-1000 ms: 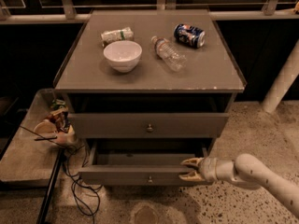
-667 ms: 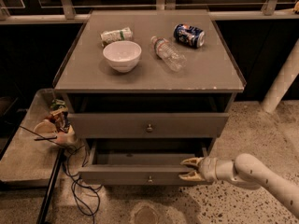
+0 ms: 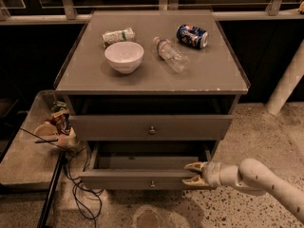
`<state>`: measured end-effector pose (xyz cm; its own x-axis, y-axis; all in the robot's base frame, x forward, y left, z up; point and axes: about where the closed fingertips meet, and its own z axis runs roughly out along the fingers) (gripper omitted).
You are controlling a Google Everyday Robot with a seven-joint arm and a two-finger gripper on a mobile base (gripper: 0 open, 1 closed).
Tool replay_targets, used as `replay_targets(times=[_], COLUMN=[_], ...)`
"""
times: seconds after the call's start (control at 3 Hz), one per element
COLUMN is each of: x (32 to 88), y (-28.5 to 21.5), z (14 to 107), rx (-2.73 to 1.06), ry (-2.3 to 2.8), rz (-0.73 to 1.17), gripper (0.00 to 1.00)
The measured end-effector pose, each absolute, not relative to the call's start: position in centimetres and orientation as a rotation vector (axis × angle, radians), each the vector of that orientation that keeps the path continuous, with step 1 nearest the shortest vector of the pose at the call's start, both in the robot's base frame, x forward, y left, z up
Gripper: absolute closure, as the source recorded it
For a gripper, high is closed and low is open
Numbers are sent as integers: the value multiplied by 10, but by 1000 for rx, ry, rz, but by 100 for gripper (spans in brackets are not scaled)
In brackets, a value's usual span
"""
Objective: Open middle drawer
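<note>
Floor [image 3: 256, 127], middle drawer [image 3: 128, 178] out (crosswise), gripper [image 3: 186, 174] right-end

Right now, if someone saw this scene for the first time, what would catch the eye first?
The middle drawer stands pulled out, low on the grey cabinet, with the gripper at the right end of its front. On the cabinet top sit a white bowl, a clear bottle and a blue can.

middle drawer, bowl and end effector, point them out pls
middle drawer [image 3: 118, 178]: camera view, on the left half of its pulled-out front
bowl [image 3: 124, 56]: camera view, on its white inside
end effector [image 3: 189, 174]: camera view, at its tip, by the drawer front's right end
</note>
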<state>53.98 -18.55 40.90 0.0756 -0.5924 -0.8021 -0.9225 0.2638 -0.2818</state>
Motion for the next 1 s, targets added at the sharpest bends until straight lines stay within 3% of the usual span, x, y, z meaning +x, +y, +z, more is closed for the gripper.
replay_targets(times=[0.67, 1.0], x=[540, 540], y=[-185, -185], z=[409, 409], rx=[-1430, -1430], ry=[1618, 1618], rz=[453, 453], gripper=[13, 14])
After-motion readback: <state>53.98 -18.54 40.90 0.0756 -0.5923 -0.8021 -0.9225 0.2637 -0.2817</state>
